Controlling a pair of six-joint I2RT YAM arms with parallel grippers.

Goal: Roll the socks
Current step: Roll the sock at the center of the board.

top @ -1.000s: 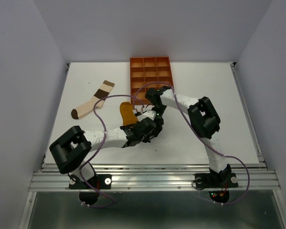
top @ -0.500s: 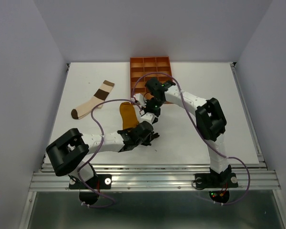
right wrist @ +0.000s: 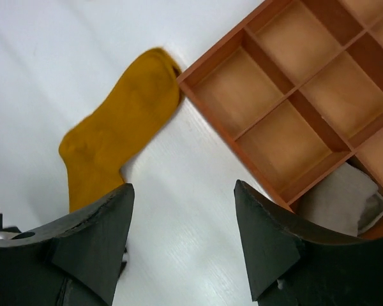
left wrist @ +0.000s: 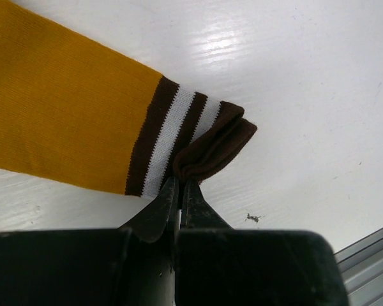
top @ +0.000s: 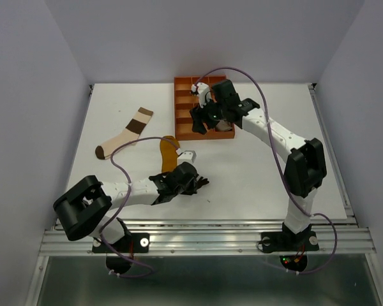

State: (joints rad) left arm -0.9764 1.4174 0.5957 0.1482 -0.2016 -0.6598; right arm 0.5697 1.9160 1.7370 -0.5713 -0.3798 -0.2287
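Mustard sock (right wrist: 118, 121) lies with its toe just beside the tray (right wrist: 268, 62) corner.

Mustard sock (left wrist: 64, 121) — brown-white striped cuff (left wrist: 179, 137)

three socks (top: 124, 134) (top: 169, 153) (right wrist: 343, 199), one orange tray (top: 185, 97), two hands (left wrist: 180, 185) (right wrist: 182, 188)

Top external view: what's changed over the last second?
The right pincer swung away from the mustard-orange fabric sock to the orange compartment tray and is now open. The left pincer drew back slightly toward the near edge, staying shut on that sock's striped cuff. The brown-cream-white colour-blocked sock stayed put.
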